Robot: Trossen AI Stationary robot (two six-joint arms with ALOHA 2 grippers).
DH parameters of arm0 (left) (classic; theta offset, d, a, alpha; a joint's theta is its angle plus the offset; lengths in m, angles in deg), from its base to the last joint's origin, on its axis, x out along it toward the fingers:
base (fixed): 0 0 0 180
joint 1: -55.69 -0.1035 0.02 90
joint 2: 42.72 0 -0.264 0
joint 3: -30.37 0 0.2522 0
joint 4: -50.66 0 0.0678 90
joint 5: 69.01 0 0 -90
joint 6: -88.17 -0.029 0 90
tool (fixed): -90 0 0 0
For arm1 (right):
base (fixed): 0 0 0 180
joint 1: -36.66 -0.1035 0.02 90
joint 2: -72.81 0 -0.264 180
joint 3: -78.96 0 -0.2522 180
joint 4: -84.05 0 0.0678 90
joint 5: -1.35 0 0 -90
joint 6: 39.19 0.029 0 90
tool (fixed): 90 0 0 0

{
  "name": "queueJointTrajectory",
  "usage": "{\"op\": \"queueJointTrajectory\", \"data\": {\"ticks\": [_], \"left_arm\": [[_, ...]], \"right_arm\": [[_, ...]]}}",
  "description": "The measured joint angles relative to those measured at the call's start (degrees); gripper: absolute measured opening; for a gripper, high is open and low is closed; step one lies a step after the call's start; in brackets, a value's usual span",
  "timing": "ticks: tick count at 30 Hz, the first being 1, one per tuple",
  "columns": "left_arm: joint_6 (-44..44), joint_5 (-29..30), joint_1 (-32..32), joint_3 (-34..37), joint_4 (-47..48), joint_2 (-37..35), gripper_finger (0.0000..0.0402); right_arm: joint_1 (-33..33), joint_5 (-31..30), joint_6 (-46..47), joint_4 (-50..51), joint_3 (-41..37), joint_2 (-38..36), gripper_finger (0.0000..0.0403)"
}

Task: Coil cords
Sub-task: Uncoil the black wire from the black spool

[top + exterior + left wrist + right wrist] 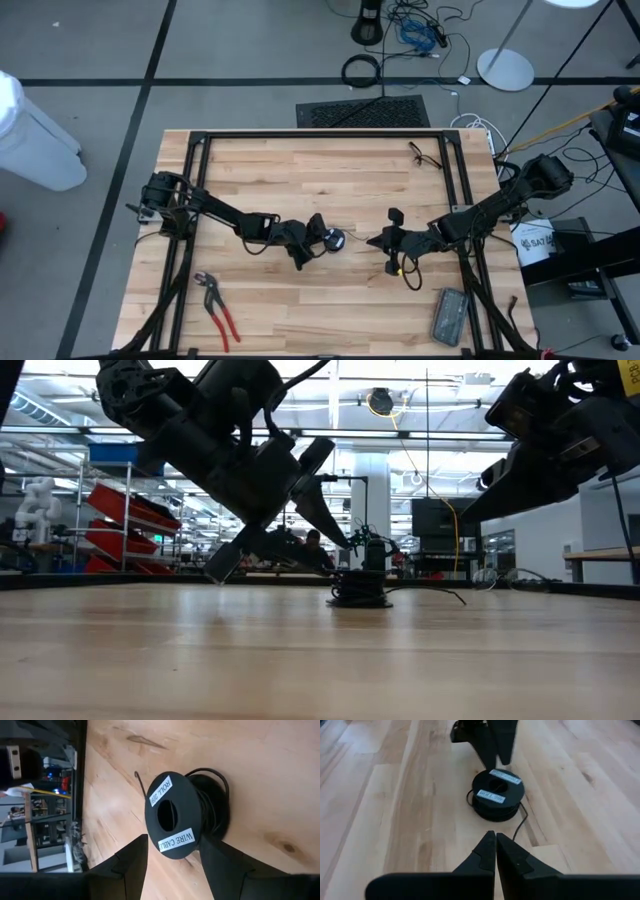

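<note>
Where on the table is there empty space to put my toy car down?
The far half of the table is bare, apart from a small dark thing at its far right. It is crowded in the middle, where both grippers flank the wire spool. Pliers and a grey case take the near corners.

a small black spool (172, 817) wound with very thin black cord (216, 805) is seen lying flat on the wooden bench (330, 300), near its middle, with one round flange turned upward. two white labels are carried on that flange, either side of a dark centre hole; one is read as "wire cable" and the other as "roll 019". the cord is wrapped around the core between the flanges, while a loose end (519, 824) is left trailing off the spool across the bench.
</note>
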Motion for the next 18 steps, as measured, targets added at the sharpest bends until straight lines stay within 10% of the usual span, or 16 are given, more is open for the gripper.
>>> {"op": "queueJointTrajectory", "data": {"ticks": [18], "left_arm": [[0.17, -2.56, 0.0, 0.0, -0.11, 0.0, 0.0172]], "right_arm": [[0.02, -0.17, -0.22, 0.0, 0.0, 0.0, 0.0]]}}
